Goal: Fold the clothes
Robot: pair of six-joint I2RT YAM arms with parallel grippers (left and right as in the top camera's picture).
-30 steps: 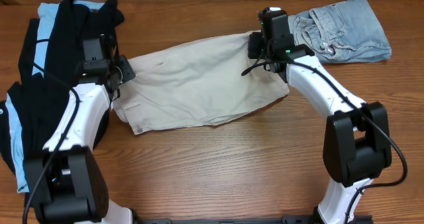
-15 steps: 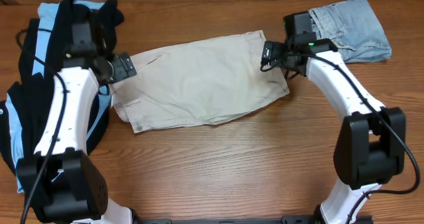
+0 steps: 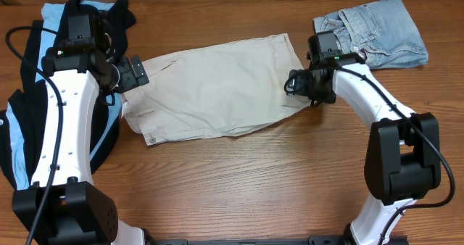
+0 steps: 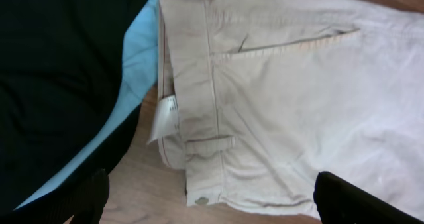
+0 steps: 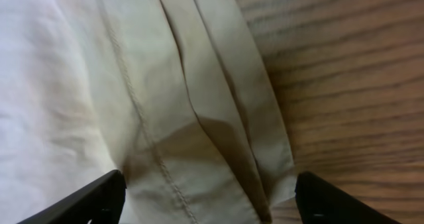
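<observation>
Khaki shorts (image 3: 217, 85) lay flat in the middle of the table (image 3: 254, 180), waistband (image 4: 199, 98) to the left, leg hems (image 5: 218, 118) to the right; judging by the stacked edges at the hem, they looked doubled leg over leg, with a fold across not yet made. The left gripper (image 3: 136, 71) hovered at the waistband end, fingers spread wide, nothing between them; the right gripper (image 3: 299, 84) hung over the hem corner, spread as well and empty. The cloth was fairly smooth, lightly creased, a white label (image 4: 164, 118) poking out by the waistband, a button (image 4: 201, 201) at its near corner. The denim shorts (image 3: 380, 31) sat folded at the far right; the black garment (image 3: 43, 78) lay heaped on the left, touching the khaki waistband; the black one looked unfolded, so most of the job remained.
</observation>
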